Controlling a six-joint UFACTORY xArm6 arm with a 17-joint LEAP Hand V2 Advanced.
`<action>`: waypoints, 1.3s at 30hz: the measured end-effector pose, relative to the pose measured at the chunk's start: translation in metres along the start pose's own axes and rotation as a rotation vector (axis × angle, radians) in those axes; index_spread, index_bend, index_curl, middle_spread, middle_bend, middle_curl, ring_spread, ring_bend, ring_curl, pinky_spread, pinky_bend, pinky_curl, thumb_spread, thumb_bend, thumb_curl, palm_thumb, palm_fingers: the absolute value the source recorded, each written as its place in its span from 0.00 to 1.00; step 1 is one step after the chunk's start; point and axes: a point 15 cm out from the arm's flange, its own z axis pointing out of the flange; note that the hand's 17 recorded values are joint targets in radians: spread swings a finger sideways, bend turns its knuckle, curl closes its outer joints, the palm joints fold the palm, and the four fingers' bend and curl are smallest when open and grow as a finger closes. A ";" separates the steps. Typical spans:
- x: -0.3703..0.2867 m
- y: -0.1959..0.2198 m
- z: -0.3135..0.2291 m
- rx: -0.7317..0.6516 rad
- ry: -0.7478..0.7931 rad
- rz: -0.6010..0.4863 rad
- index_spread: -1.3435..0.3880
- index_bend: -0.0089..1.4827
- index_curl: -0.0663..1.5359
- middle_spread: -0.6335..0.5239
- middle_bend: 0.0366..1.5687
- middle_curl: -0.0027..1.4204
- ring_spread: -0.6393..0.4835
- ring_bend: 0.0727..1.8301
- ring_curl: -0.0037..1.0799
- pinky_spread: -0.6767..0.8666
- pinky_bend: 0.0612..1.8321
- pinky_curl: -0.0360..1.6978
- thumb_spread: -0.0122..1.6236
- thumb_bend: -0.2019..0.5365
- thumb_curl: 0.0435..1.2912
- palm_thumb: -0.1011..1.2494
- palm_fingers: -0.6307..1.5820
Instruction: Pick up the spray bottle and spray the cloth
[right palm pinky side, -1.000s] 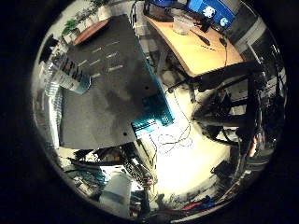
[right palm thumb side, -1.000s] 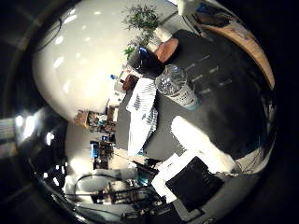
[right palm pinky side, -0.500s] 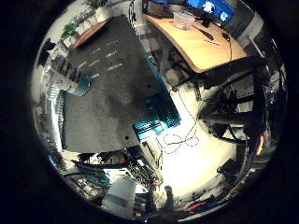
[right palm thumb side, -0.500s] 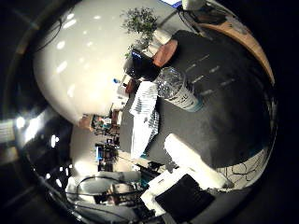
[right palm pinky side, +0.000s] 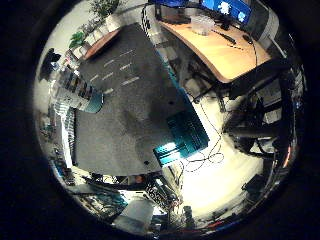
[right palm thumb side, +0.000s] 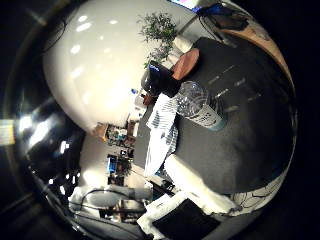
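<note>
Robot hand (right palm thumb side: 200, 210), seen only as white and black parts at the edge of the thumb-side palm view, hangs above a dark grey carpeted bench (right palm pinky side: 135, 115) and holds nothing. One pale finger (right palm thumb side: 195, 187) reaches out over the bench edge and looks fairly straight, so the hand appears loosely open, though most of it is cut off.

A clear plastic spray bottle with a printed label and teal base (right palm thumb side: 200, 106) stands upright on the bench, near the edge, well apart from the hand. Its dark spray head points toward a striped white and grey cloth (right palm thumb side: 161, 132), which is draped on the bench just beside it and hangs over the edge. Bottle and cloth seem set close together so that one short lift and turn would aim the spray at the fabric.

A reddish-brown oval object (right palm thumb side: 185, 63) sits further along the bench; what it is cannot be made out. Pale tape marks (right palm pinky side: 120, 75) stripe the bench top. A teal ribbed block (right palm pinky side: 182, 137), at the bench's edge, shows in the little-finger-side view. The bottle's trigger is too small to see clearly.
</note>
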 end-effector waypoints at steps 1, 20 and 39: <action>-0.001 -0.001 0.003 0.009 -0.014 0.003 0.67 0.10 0.18 0.73 0.10 0.20 0.71 0.10 0.25 0.61 0.18 0.21 0.65 0.24 0.21 0.49 0.27; -0.003 0.005 0.056 -0.018 -0.177 0.032 0.70 0.11 0.19 0.73 0.10 0.21 0.70 0.10 0.25 0.61 0.17 0.21 0.65 0.24 0.20 0.48 0.28; -0.028 -0.027 0.097 -0.085 -0.253 -0.055 0.69 0.10 0.19 0.72 0.10 0.22 0.70 0.10 0.25 0.61 0.17 0.21 0.63 0.24 0.18 0.40 0.28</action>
